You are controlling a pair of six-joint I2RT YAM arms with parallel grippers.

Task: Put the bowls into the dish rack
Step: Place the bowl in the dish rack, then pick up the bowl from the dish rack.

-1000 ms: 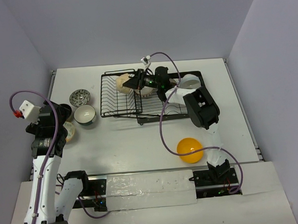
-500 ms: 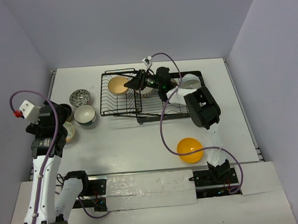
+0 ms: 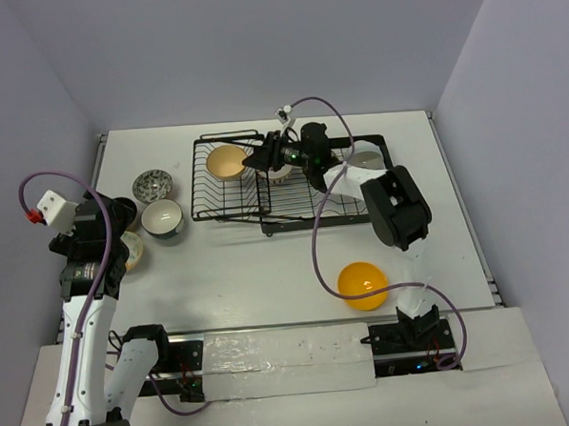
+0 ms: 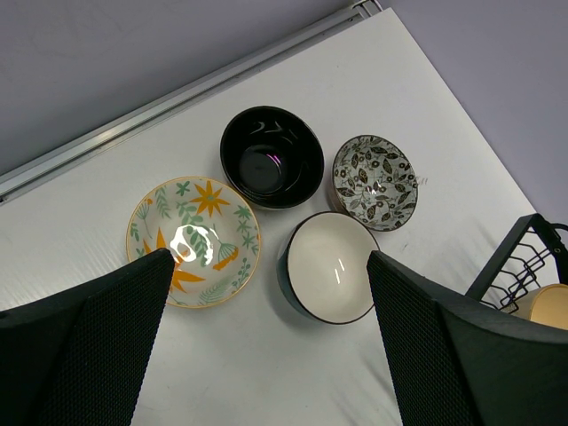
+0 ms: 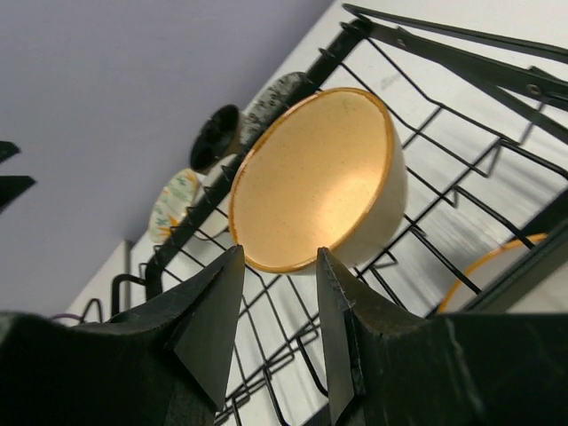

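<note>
The black wire dish rack (image 3: 293, 189) stands at the table's back middle. A cream bowl (image 3: 227, 162) lies in its left section, mouth up. My right gripper (image 3: 260, 161) hovers just right of that bowl, open. In the right wrist view the cream bowl (image 5: 311, 182) rests on the rack wires (image 5: 444, 151) just beyond the gripper (image 5: 280, 253), with nothing between the jaws. My left gripper (image 4: 268, 262) hangs open above a white-lined dark bowl (image 4: 333, 266), a black bowl (image 4: 271, 157), a leaf-patterned bowl (image 4: 374, 169) and a floral bowl (image 4: 193, 240).
An orange-yellow bowl (image 3: 363, 285) sits on the table in front of the rack, near the right arm. A white bowl (image 3: 363, 156) lies in the rack's right section. Another bowl (image 3: 280, 172) sits under the right wrist. Walls enclose the table on three sides.
The right gripper has opened and let go of the cream bowl. The bowl has turned from tilted to mouth up in the rack. The left arm has stayed still.
</note>
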